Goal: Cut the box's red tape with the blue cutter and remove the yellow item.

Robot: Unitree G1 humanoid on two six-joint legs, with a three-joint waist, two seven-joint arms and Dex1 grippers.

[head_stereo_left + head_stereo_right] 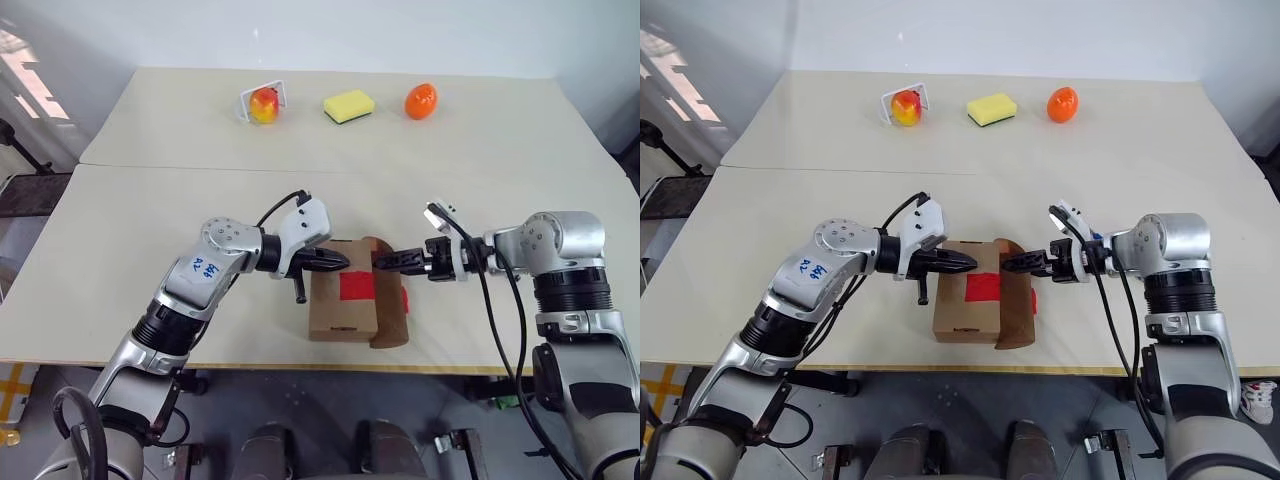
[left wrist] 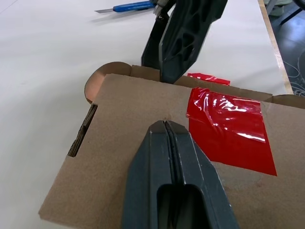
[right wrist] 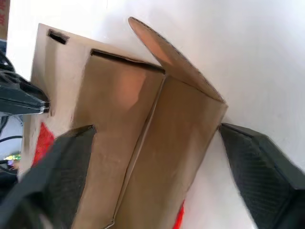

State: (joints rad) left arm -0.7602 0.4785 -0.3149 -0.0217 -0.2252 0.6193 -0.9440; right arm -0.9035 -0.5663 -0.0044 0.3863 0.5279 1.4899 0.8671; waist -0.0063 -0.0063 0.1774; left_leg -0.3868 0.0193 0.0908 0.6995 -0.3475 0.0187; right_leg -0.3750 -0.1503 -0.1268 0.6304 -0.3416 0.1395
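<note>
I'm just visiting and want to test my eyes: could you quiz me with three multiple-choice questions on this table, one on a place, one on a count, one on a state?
1. Where does the box sit?
A. at the table's near edge
B. beside the sponge
C. on the floor

2. How many things lie along the far side?
A. one
B. three
C. five

3. How is the left gripper?
A. wide open
B. shut
C. holding the sponge

Answers:
1 A: it lies between both arms by the front edge.
2 B: caged fruit, yellow sponge, orange fruit.
3 B: its fingers meet over the box, beside the red tape.
</note>
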